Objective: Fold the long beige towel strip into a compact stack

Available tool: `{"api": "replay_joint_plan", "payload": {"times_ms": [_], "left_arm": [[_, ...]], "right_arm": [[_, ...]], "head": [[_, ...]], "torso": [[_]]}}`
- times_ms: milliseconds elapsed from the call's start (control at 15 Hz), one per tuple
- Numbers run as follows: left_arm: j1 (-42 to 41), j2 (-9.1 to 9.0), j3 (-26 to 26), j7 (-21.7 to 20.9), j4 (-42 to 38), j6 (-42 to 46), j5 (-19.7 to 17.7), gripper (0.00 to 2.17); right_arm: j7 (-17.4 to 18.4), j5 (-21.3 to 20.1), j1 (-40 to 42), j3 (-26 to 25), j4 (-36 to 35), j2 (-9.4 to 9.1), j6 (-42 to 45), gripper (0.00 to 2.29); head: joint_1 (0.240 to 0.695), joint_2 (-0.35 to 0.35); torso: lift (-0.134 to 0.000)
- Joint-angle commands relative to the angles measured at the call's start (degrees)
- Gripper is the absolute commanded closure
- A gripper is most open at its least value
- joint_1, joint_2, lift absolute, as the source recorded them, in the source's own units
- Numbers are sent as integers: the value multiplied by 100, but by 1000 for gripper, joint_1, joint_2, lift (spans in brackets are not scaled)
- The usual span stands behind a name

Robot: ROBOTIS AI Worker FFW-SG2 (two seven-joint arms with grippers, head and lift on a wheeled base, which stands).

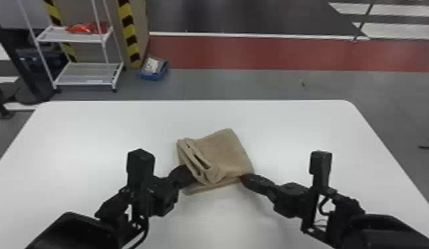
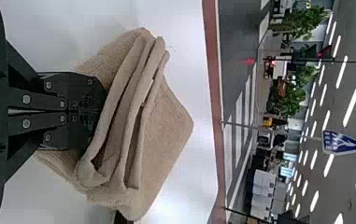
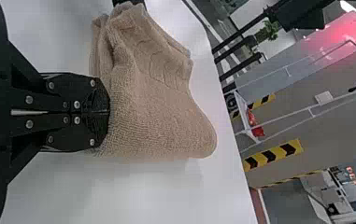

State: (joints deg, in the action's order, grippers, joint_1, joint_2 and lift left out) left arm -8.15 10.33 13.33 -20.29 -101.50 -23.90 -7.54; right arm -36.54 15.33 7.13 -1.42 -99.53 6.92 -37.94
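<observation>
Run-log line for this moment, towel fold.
towel: folded, loose layers at left; left gripper: shut, at layers; right gripper: shut, at near-right corner

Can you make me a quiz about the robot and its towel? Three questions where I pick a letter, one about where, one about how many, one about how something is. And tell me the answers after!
1. Where is the towel?
A) on the floor
B) on the table
C) on a shelf

2. How many grippers are at the towel?
A) two
B) none
C) three

3. How is the towel now?
A) rolled into a ball
B) spread out in one long strip
C) folded in layers

Answers:
1 B: the head view shows it lying on the white tabletop.
2 A: the left gripper and right gripper are each at it.
3 C: the left wrist view shows several folds side by side.
</observation>
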Motion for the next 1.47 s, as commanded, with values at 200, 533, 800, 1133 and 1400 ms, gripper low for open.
{"api": "replay_joint_plan", "payload": {"times_ms": [200, 533, 800, 1133, 1400], "left_arm": [[-108, 180, -402, -19, -511, -103, 16, 1804], [763, 118, -437, 86, 1141, 1216, 7, 1804], [1545, 101, -120, 245, 2407, 1937, 69, 1804], [1624, 171, -129, 324, 2776, 2271, 200, 1804], [1571, 171, -120, 227, 2732, 2042, 271, 1804]], "right_arm": [[244, 13, -643, 36, 619, -59, 18, 2071], [420, -215, -1653, 247, 1656, -173, 36, 2071], [376, -303, -1812, 265, 1736, -173, -52, 2071], [-72, -154, -1460, -271, 1208, -42, -403, 2071], [-134, 321, -1117, -632, 698, 205, -509, 2071]], "head": [[695, -56], [695, 14], [695, 21], [695, 25], [695, -4]], "torso": [[-116], [-116], [-116], [-116], [-116]]}}
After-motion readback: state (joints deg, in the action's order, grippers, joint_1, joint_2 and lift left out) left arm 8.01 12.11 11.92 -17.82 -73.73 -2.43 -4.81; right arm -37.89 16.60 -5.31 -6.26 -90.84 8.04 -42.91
